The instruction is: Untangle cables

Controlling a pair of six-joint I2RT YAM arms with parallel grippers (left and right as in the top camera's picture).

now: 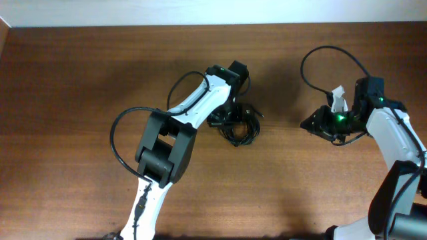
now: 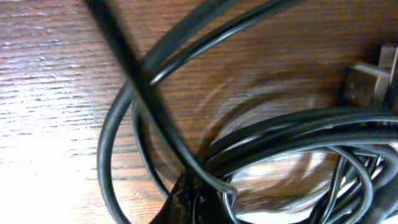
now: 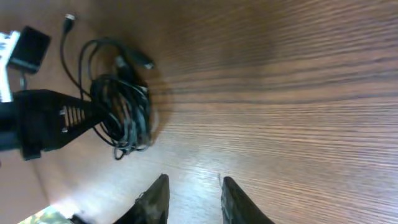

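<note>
The cables point(image 1: 240, 128) lie as one tangled black bundle of loops on the wooden table, just right of the centre. My left gripper point(image 1: 224, 120) is at the bundle's left edge and looks shut on some strands. In the left wrist view the cables point(image 2: 261, 134) fill the frame as blurred loops, with a plug end point(image 2: 367, 84) at the right and my finger tips point(image 2: 189, 202) at the bottom among the strands. My right gripper point(image 1: 311, 123) is open and empty, well to the right of the bundle. The right wrist view shows its spread fingers point(image 3: 193, 190) over bare wood and the bundle point(image 3: 124, 118) far off.
The left arm's thick black cable point(image 1: 120, 137) loops over the table at the left. The right arm's thick cable point(image 1: 327, 57) arcs at the back right. A pale wall edge point(image 1: 133, 17) runs along the table's far side. A silver-tipped plug point(image 3: 68, 22) trails from the bundle.
</note>
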